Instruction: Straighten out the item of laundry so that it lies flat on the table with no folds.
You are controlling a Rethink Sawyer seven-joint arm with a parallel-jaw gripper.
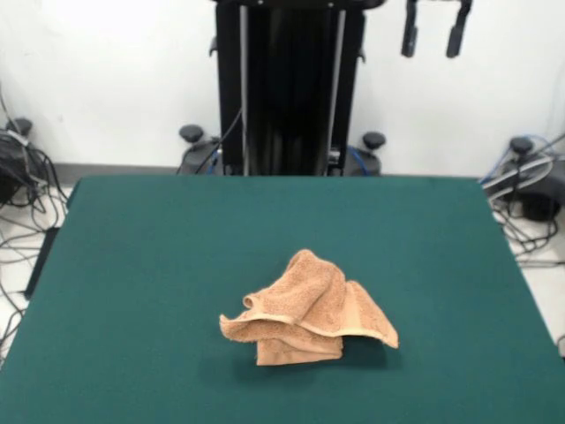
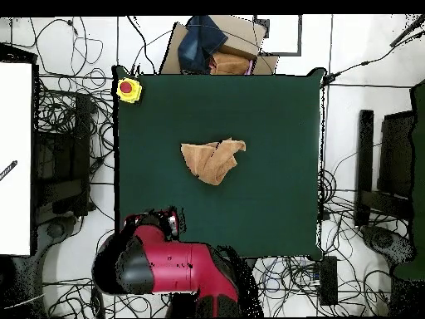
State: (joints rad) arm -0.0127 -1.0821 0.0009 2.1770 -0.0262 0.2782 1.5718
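The peach-orange towel (image 1: 309,309) lies crumpled in a heap on the green table (image 1: 159,256), a little right of the middle and toward the front, with several layers folded over each other and a hemmed edge showing. In the overhead view the towel (image 2: 213,159) sits near the middle of the table (image 2: 274,108). My gripper (image 1: 434,31) hangs high at the top right, above the table's far edge and far from the towel. It is open and empty. The red arm (image 2: 178,266) is drawn back off the table's edge.
The black pedestal (image 1: 287,88) stands behind the table's far edge. A red button on a yellow box (image 2: 128,88) sits at one table corner. A cardboard box with blue cloth (image 2: 212,46) lies off the table. Cables (image 1: 22,190) cover the floor around it.
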